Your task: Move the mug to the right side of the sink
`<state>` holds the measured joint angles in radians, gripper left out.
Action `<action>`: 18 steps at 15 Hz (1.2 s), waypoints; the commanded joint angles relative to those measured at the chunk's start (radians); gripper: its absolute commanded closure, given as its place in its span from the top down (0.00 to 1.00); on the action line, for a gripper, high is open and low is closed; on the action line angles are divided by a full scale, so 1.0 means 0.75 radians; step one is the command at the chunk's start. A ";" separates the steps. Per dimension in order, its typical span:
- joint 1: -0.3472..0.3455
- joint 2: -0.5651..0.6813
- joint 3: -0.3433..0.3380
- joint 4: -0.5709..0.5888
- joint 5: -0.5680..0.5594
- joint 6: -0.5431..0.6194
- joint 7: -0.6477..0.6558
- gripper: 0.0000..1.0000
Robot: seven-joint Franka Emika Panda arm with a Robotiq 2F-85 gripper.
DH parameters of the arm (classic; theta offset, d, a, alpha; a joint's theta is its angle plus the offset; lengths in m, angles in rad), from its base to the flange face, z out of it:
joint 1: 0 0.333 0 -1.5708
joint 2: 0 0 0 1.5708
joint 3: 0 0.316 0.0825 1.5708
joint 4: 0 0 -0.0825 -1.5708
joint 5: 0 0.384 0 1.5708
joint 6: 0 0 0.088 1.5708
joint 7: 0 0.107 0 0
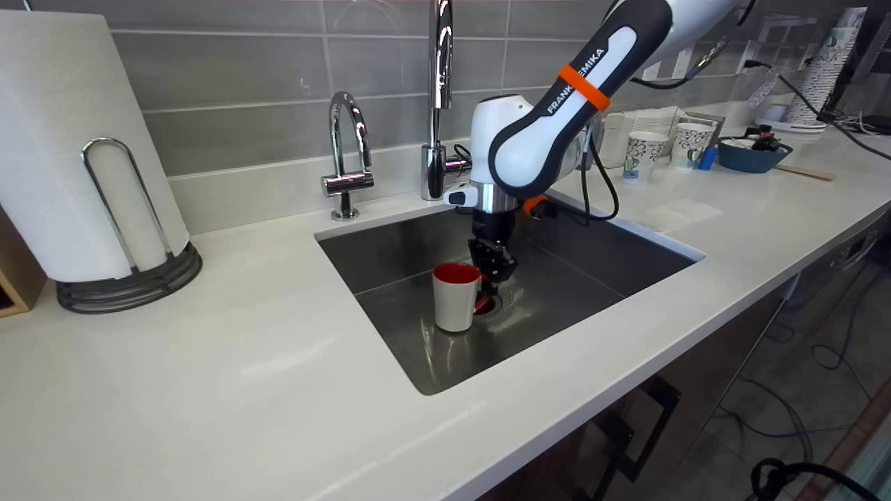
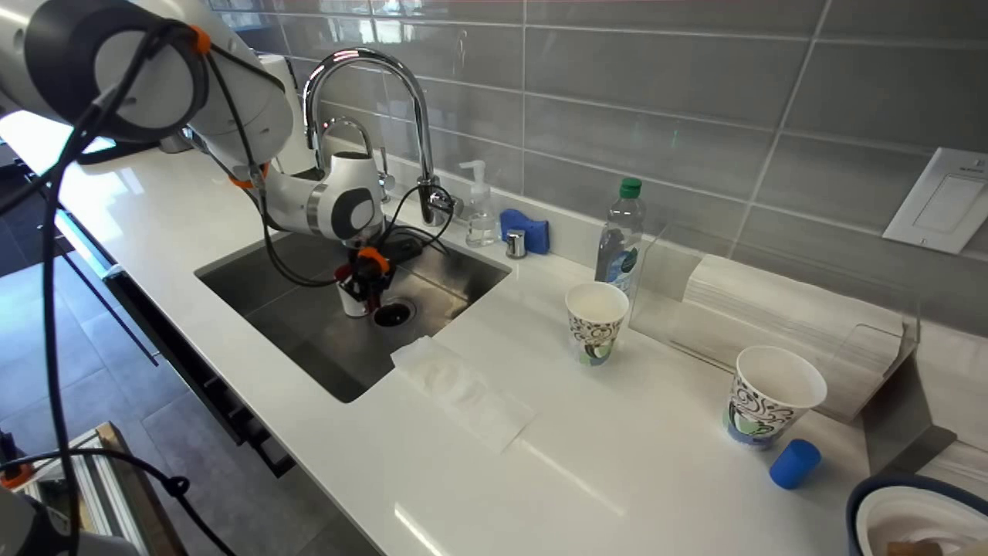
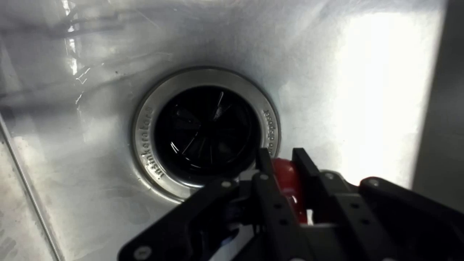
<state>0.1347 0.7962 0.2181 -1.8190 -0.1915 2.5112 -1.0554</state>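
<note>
White mug (image 1: 454,300) upright beside the drain (image 3: 208,127) in the sink (image 1: 557,299), red handle (image 3: 289,177) toward drain and clenched between fingers (image 3: 266,172) of the gripper (image 3: 282,156), likely because so slim a part gives firm purchase for carrying

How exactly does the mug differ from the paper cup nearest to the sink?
The mug is red inside; the paper cup is white. The mug's side looks plain; the paper cup's is patterned. The mug is in the sink; the paper cup stands on the countertop. Both have open tops.
</note>
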 commanded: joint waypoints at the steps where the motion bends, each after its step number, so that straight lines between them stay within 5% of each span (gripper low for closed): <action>1: -0.015 -0.056 0.015 -0.022 -0.011 0.002 0.019 0.05; 18: -0.082 -0.147 0.045 -0.071 0.026 0.044 -0.002 0.05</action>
<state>0.0936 0.7211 0.2342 -1.8340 -0.1870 2.5244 -1.0554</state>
